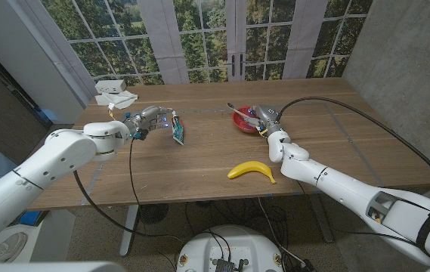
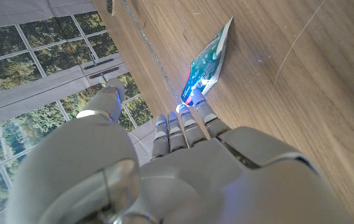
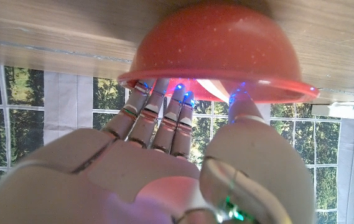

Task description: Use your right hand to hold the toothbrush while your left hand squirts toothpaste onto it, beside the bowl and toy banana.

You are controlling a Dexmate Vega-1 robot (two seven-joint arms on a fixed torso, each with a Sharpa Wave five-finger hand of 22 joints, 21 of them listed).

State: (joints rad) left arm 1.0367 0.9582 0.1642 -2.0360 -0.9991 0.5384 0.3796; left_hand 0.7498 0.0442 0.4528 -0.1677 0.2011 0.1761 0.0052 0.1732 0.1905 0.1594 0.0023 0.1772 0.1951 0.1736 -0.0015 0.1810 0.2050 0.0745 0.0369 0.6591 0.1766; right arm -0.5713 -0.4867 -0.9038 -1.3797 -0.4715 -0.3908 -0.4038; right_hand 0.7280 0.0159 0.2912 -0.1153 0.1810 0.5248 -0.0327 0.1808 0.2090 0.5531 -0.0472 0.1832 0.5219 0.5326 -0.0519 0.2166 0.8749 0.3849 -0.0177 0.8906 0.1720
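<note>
A red bowl (image 1: 242, 123) stands at the table's middle back, and a toothbrush (image 1: 238, 112) lies slanting across its rim. My right hand (image 1: 266, 121) reaches into the bowl from its right side. In the right wrist view its fingers (image 3: 164, 106) are stretched to the bowl's rim (image 3: 164, 78), with the thumb apart. The toothpaste tube (image 1: 177, 131) lies on the wood left of the bowl. My left hand (image 1: 149, 119) is just left of it, fingertips (image 2: 192, 111) at the tube's (image 2: 206, 62) far end and thumb spread away. A yellow toy banana (image 1: 251, 171) lies in front of the bowl.
A white box (image 1: 115, 94) with small items sits at the far left corner of the table (image 1: 335, 143). Black cables run along both arms. Windows stand behind the far edge.
</note>
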